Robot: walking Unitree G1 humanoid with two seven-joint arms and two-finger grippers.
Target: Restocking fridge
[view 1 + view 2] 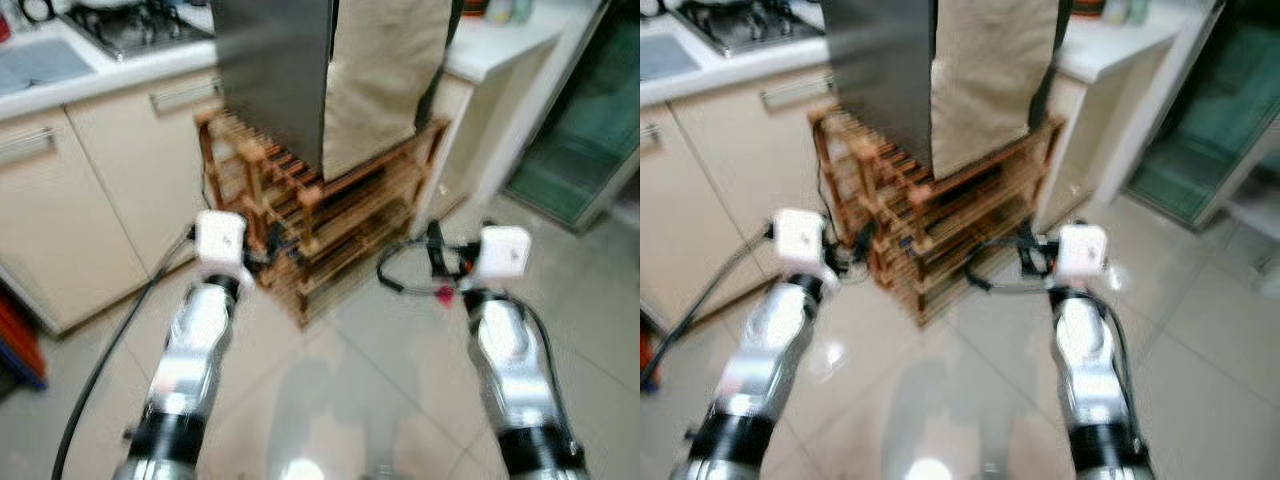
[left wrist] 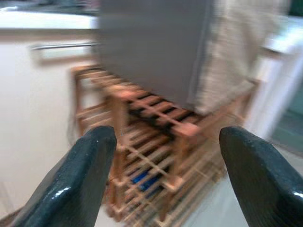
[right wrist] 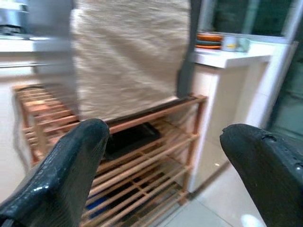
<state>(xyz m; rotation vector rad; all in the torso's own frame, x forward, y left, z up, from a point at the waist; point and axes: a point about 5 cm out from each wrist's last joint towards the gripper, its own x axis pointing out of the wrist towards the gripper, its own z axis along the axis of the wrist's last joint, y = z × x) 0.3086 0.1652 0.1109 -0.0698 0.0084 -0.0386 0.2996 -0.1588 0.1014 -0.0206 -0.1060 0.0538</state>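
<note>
1. Restocking looks barely begun, by these frames: the left gripper (image 2: 161, 184) and the right gripper (image 3: 163, 182) are both spread wide and carry nothing, held out side by side above the pale tiled floor (image 1: 350, 400).

2. The fridge (image 1: 275, 70), a small grey box whose side is draped in beige cloth (image 1: 385, 75), sits on top of a slatted wooden rack (image 1: 330, 225) at 12 o'clock from the robot. No open door or interior can be made out, and no goods to be loaded can be picked out with any certainty.

3. What remains, on this evidence, is nearly everything: fetching stock, opening the fridge and placing items inside.

4. In the left wrist view something blue (image 2: 142, 178) lies low in the rack; blur hides what it is.

5. Cream cabinets (image 1: 100, 190) under a white counter run off toward 10 o'clock, with a gas hob (image 1: 135, 25) on top.

6. A white counter end (image 1: 500, 40) stands at 1 o'clock, a dark glass door (image 1: 590, 130) beyond it at 2 o'clock.

7. A black cable (image 1: 110, 350) runs from the left gripper back along the left arm, off the floor; the rack itself blocks a close approach.
</note>
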